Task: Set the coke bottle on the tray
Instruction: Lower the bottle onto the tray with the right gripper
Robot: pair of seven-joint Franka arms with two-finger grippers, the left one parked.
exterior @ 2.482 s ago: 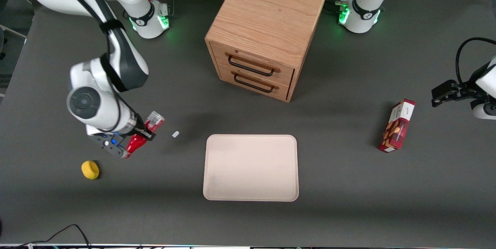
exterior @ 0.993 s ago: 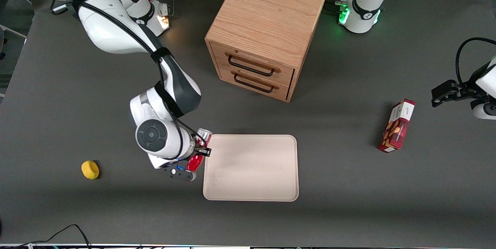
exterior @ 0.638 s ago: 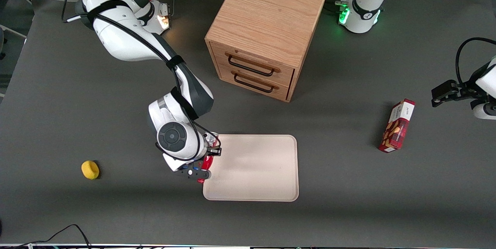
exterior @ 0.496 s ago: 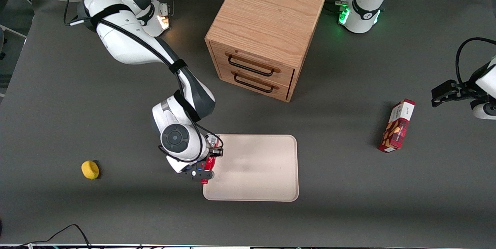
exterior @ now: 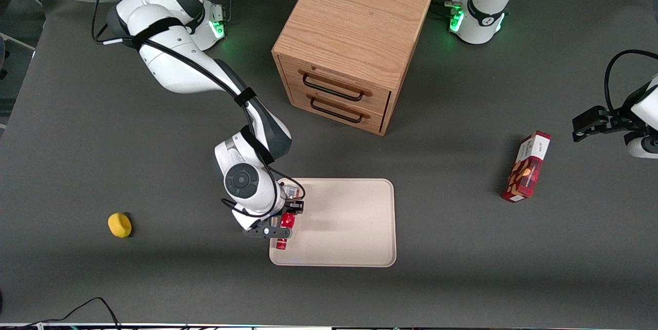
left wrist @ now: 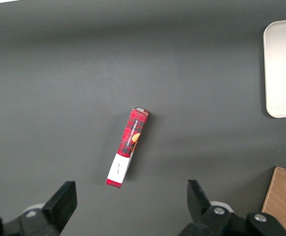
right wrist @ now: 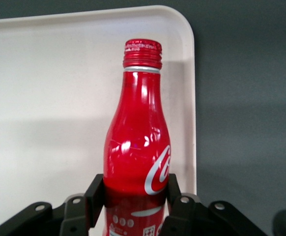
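Observation:
My right gripper (exterior: pixel 287 213) is shut on the red coke bottle (exterior: pixel 284 228) and holds it over the beige tray (exterior: pixel 349 227), just inside the tray's rim at the working arm's end. The bottle lies tilted, its red cap pointing toward the front camera. In the right wrist view the coke bottle (right wrist: pixel 138 142) with white lettering sits between my black fingers (right wrist: pixel 95 199), with the tray (right wrist: pixel 44 88) under it and the tray's rounded corner close by. Whether the bottle touches the tray I cannot tell.
A wooden two-drawer cabinet (exterior: pixel 354 42) stands farther from the front camera than the tray. A yellow ball (exterior: pixel 120 225) lies toward the working arm's end. A red snack box (exterior: pixel 527 166) lies toward the parked arm's end, also in the left wrist view (left wrist: pixel 127 147).
My gripper has carried the bottle from the table near the yellow ball sideways to the tray, and in the last half second moved a little farther over the tray's rim.

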